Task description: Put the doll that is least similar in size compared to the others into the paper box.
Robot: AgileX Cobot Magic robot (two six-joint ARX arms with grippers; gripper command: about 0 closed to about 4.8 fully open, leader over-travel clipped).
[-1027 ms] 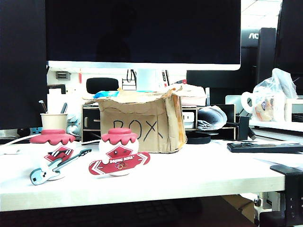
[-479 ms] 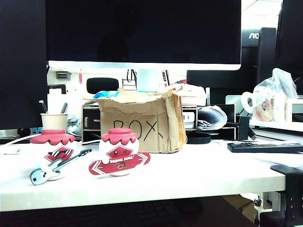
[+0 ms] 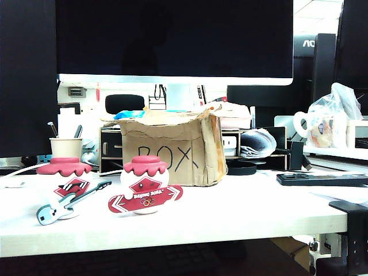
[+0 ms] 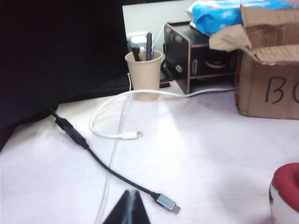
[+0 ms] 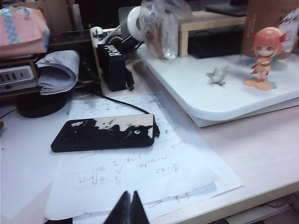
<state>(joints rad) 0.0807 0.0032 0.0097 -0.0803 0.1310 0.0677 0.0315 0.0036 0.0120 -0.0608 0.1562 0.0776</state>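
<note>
the paper box (image 3: 171,148) stands toward the back of the worktop (image 3: 241,213), near its middle, with "box" written in black on its front and its ragged flaps (image 4: 247,37) standing up. the small white doll does not show in any view, so whether it lies inside the box cannot be told. just in front of the box, nearer the front edge, stands the round white doll with the red cap and red banner (image 3: 145,185), apart from the cardboard. beside it, toward the left edge, the red-capped doll with sunglasses (image 3: 64,183) leans a blue guitar (image 3: 68,202) down onto the worktop. behind that doll a paper cup (image 3: 65,147) holds pens, and a black drawer organiser (image 4: 196,56) stands right beside the box, with a blue packet (image 4: 215,15) on top. a white cable (image 4: 112,121) and a black cable (image 4: 93,151) trail across the left part of the worktop.

the left hand (image 4: 127,210) is held well above the left part of the worktop near the cables, its tips pressed together and holding nothing. the right hand (image 5: 127,209) hangs over the right front edge above a sheet of written paper (image 5: 140,177), also pinched together and empty. a black phone-like slab (image 5: 103,133) lies on that paper, and a white shelf (image 5: 224,88) past it carries a pink-haired figurine (image 5: 263,57).
</note>
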